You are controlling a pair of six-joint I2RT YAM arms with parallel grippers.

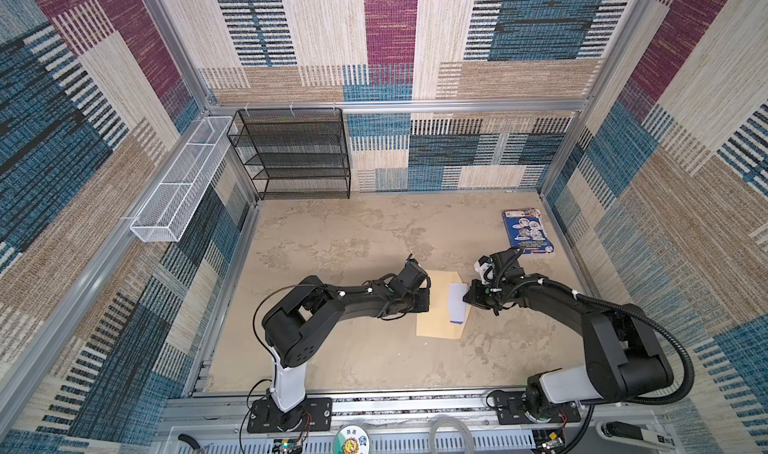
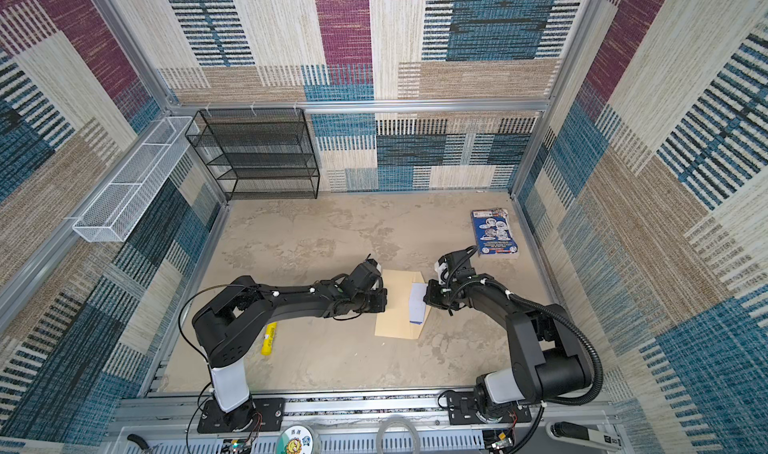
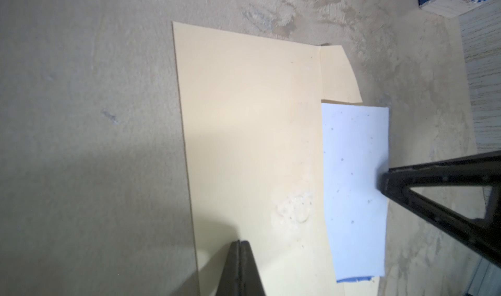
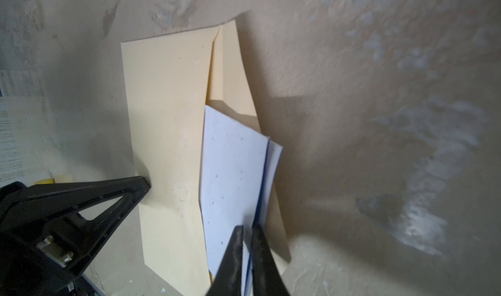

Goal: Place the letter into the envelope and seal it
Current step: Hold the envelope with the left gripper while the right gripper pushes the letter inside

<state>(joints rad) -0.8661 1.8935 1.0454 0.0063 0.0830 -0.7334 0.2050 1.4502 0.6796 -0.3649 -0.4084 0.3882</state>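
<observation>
Front rail: a round badge [image 1: 351,440] with a sunflower picture and a few characters above it, too small to read.

Near table [image 1: 353,360], under the left arm: a yellow stick-shaped item [image 2: 269,338] lying flat, visible in one top view only. It has dark print along its side that cannot be read.

Mid-table: the envelope [image 1: 436,310] lies flat, with its flap [image 3: 339,75] open on the side towards the right arm.
- The left gripper [image 3: 240,244] has its jaws fully together with nothing between them. Its tips touch the envelope at the edge opposite the flap.
- The letter [image 4: 233,167], folded with its white back up and a blue edge showing, sits partly inside the envelope's mouth. The rest juts out over the flap.
- The right gripper [image 4: 246,231] is closing on the jutting edge of the letter, and the sheet passes between its fingers [image 4: 234,254].
- No writing shows on the envelope or the letter, only small specks.

Far right, near the right arm: a glossy blue booklet [image 1: 528,232] with round pictures. Its text is not legible.

Back wall: a black mesh rack [image 1: 295,156]. Left wall: a white mesh basket [image 1: 183,181]. Neither carries a label.
</observation>
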